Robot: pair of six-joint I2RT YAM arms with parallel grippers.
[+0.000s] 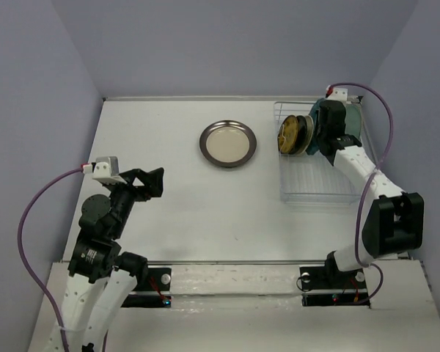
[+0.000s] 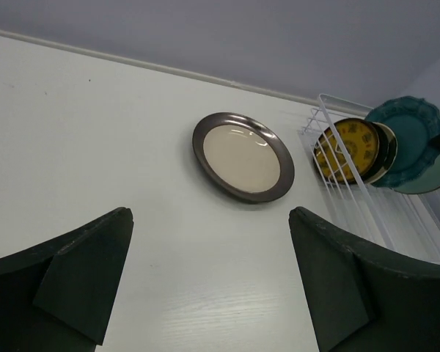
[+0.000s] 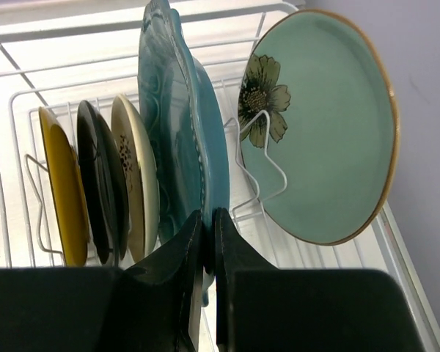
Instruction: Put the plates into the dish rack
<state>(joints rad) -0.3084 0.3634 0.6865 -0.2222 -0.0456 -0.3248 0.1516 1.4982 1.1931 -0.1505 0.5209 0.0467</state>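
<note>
The white wire dish rack [image 1: 315, 187] stands at the right. Upright in its far end are an amber plate [image 3: 62, 198], a black plate [image 3: 103, 183], a tan plate [image 3: 136, 176], the dark teal scalloped plate [image 3: 180, 125] and the pale teal flowered plate [image 3: 323, 125]. My right gripper [image 3: 208, 220] is shut on the dark teal plate's rim, holding it on edge between the tan and flowered plates. A silver-rimmed cream plate [image 1: 228, 143] lies flat on the table. My left gripper [image 2: 209, 216] hangs open and empty, short of that plate.
The white table [image 1: 176, 213] is walled by grey panels on the left, back and right. The rack's near half [image 1: 319, 183] holds no plates. A purple cable [image 1: 385, 125] loops above the right arm.
</note>
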